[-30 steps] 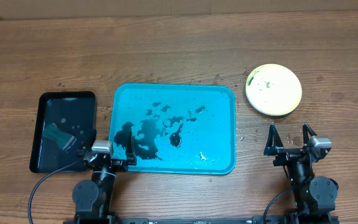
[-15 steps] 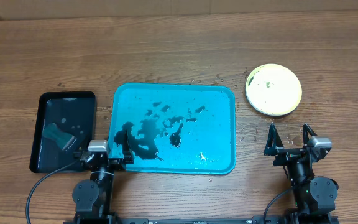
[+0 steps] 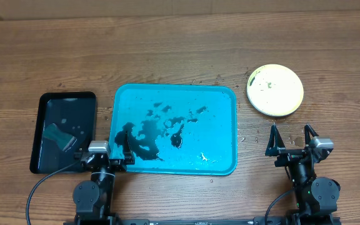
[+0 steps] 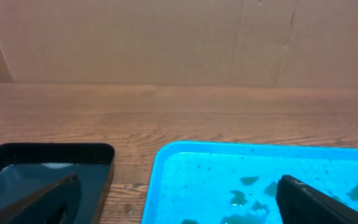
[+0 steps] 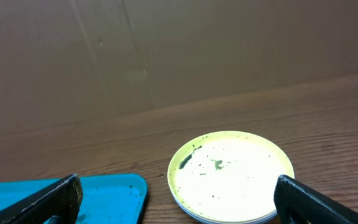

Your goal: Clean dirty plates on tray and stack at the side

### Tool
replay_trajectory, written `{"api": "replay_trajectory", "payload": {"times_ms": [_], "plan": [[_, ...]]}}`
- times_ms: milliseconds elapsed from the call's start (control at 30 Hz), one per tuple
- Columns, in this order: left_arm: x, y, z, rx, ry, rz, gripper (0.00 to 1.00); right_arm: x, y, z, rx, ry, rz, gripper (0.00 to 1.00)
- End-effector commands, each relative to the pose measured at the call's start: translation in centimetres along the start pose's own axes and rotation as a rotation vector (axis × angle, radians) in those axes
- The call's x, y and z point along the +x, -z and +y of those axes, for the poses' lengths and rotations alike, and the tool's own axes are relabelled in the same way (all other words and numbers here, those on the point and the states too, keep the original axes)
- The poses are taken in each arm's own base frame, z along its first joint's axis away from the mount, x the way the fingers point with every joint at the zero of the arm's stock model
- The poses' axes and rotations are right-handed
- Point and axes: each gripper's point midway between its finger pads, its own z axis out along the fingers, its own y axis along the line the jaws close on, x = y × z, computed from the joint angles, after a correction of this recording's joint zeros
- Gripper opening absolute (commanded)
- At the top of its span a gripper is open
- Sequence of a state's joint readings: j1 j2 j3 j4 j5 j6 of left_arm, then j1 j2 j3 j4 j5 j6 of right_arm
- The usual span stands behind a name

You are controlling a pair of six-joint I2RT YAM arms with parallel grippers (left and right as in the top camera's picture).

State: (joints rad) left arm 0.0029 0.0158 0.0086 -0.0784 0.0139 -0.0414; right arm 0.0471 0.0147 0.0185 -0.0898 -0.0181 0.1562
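Left claw (image 3: 105, 149): spread wide and holding nothing. It is raised at the near edge of the table (image 3: 167, 50), with one finger (image 4: 42, 202) above the black tray (image 3: 42, 103) and the other above the near left corner of the turquoise tray (image 3: 220, 119).
Right claw (image 3: 290, 131): spread just as wide and empty. Both fingers (image 5: 48, 199) are raised over bare wood, near the stack but apart from it.
Plates (image 3: 275, 89): stacked on the table to the right of the turquoise tray, apart from its rim and beyond the right claw. The top one is yellow-green at the rim and pale across the middle, with a few dark green specks and one smear by its left edge.
Stack from the right wrist: a paler rim shows just under the top plate. How many plates lie beneath it I cannot tell from either view.
Turquoise tray: flat at the middle of the table, long side towards the arms, carrying only black puddles and splashes.
Black smears (image 3: 149, 132): pooled in the tray's left half, thickest towards the near left corner and thinning to small spots near the middle.
Black tray: just left of the turquoise tray with a narrow gap between them. It is wet and shiny, and a teal lump (image 3: 60, 134) lies in its near half.
Droplets (image 3: 245, 136): scattered on the wood between the turquoise tray and the right claw.
Backdrop (image 4: 166, 37): plain brown cardboard wall behind the table in both wrist views.
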Motion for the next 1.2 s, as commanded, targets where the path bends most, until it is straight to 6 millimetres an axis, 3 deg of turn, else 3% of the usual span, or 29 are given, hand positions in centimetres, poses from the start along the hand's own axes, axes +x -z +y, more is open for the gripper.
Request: {"api": "replay_trajectory", "payload": {"times_ms": [0,1167], "plan": [[-0.09,0.04,0.04,-0.003,-0.021,-0.008,1.0,0.02,0.01,-0.27,0.011,0.008,-0.011,1.0],[-0.09,0.04,-0.04,0.001,-0.013,-0.009,1.0,0.02,0.01,-0.27,0.011,0.008,-0.011,1.0]]}}
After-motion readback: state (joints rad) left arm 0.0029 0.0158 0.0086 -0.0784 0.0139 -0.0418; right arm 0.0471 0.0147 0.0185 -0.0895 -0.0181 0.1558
